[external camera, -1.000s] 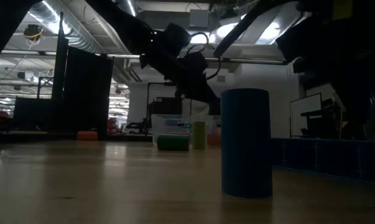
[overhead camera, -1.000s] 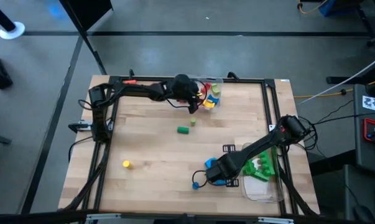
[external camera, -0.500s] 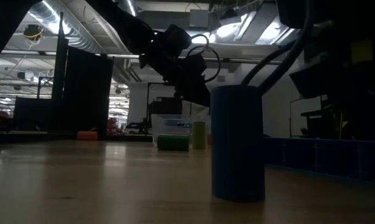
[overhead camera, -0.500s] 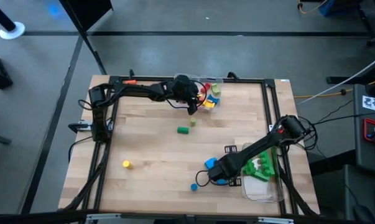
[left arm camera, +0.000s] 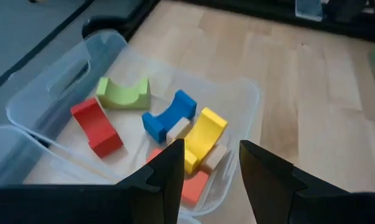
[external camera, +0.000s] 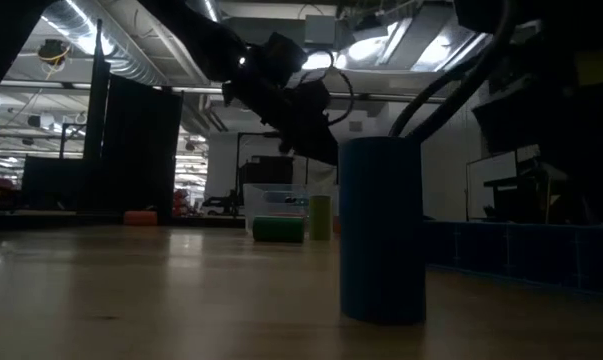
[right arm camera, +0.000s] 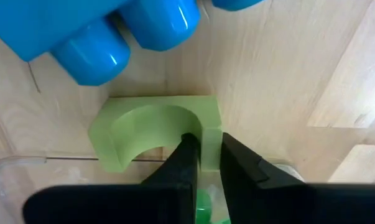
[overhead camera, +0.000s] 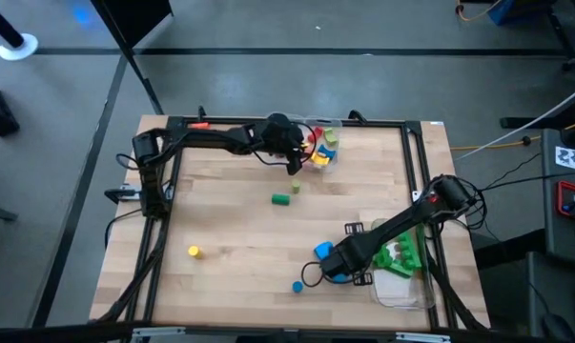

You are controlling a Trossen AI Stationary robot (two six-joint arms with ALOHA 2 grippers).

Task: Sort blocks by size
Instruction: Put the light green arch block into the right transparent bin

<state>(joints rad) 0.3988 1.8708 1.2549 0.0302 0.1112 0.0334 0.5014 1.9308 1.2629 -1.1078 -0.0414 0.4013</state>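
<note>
The right gripper [right arm camera: 203, 163] is pinched almost shut on one leg of a lime-green arch-shaped plastic block [right arm camera: 155, 127], its two dark fingers [right arm camera: 182, 165] squeezing that leg from either side. It works low over the near right part of the light wooden table [overhead camera: 239, 229], just left of a clear plastic container [overhead camera: 406, 291] that holds bright green studded bricks [overhead camera: 400, 255]. A large blue studded brick [right arm camera: 106, 31] lies close to the arch on its left side. A small blue cylinder [overhead camera: 297, 285] stands on the bare wood just left of the gripper.

The left gripper [left arm camera: 209, 171] hovers with its fingers parted and nothing between them, above a second clear plastic container [left arm camera: 63, 81] at the far middle edge of the table. Inside that container lie a lime arch block [left arm camera: 123, 93], a red arch block [left arm camera: 97, 126], a blue arch block [left arm camera: 168, 115] and a yellow arch block [left arm camera: 203, 135], with a red block under the yellow one.

Out on the open table, a green cylinder [overhead camera: 282, 199] lies on its side near the middle, an olive-green upright cylinder [overhead camera: 295, 187] stands just beyond it, and a small yellow cylinder [overhead camera: 194, 252] sits well apart toward the near left.
</note>
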